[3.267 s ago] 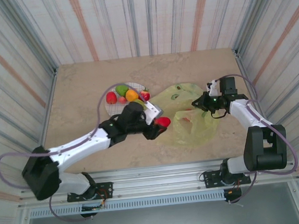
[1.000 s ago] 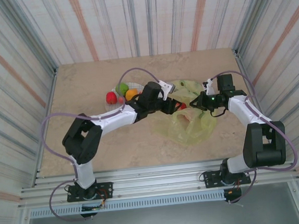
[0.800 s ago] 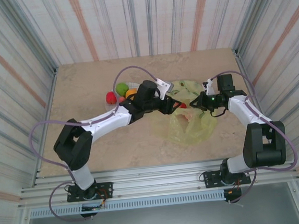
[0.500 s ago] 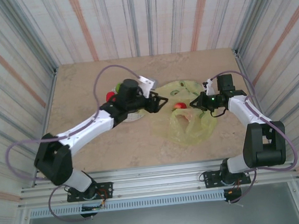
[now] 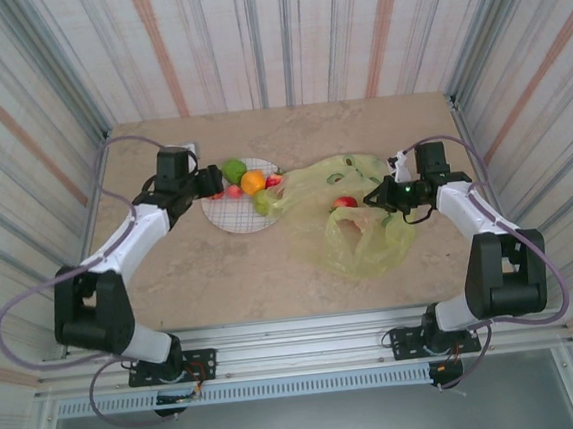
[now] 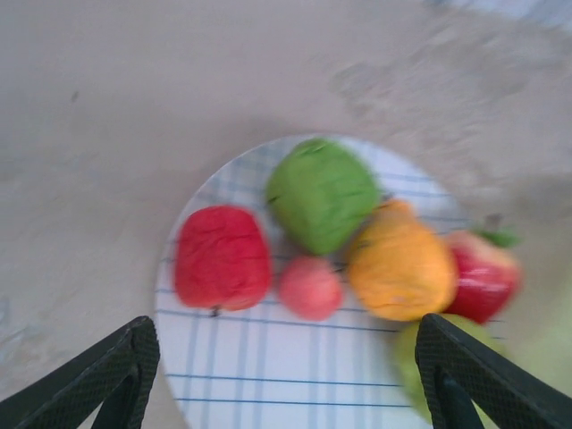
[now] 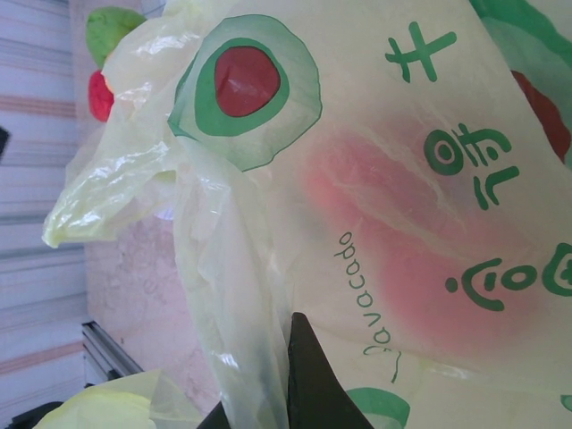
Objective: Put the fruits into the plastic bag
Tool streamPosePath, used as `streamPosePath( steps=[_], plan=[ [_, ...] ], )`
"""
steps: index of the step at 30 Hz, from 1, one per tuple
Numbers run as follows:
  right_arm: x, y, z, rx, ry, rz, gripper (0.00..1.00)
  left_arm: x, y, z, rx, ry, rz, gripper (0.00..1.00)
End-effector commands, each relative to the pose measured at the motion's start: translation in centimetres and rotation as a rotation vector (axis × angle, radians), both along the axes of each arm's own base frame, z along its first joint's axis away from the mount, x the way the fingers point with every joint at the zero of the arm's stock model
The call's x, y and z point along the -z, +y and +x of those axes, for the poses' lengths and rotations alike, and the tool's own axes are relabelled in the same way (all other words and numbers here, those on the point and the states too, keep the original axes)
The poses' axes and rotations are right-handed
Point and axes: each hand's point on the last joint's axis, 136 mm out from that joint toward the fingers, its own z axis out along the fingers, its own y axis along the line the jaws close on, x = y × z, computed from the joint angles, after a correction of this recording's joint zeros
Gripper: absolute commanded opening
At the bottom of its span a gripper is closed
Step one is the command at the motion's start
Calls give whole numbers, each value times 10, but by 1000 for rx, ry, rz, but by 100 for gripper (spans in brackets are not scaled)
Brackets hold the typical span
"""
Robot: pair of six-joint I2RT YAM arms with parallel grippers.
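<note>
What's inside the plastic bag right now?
One red fruit lies at the plastic bag's mouth; a pinkish blur shows through the film. Its crumpled folds hide anything deeper.

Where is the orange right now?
In the overhead view the orange sits on the plaid plate, left of centre, between the green apple and a red fruit.

Robot test cell, lab setting.
Striped walls (image 5: 281, 34) box the stone-look bench (image 5: 171, 275) at 9, 12, 3 o'clock; left arm (image 5: 133, 238), right arm (image 5: 477, 213) bolted to aluminium rail (image 5: 308, 350) at 6.
</note>
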Motion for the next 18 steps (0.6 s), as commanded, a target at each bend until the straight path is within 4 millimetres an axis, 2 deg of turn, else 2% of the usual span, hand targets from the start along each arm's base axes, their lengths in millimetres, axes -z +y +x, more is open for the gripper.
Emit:
streamPosePath(
  steps=[1,8,18],
  plan=[
    [-5,2,4,-19,-22,-13,0,28,17,10,-54,111,70,80],
    [-3,1,4,-19,-21,-19,0,69,16,36,-29,230,124,81],
    [-4,0,4,-18,-21,-22,0,95,13,51,-8,287,150,77]
  ],
)
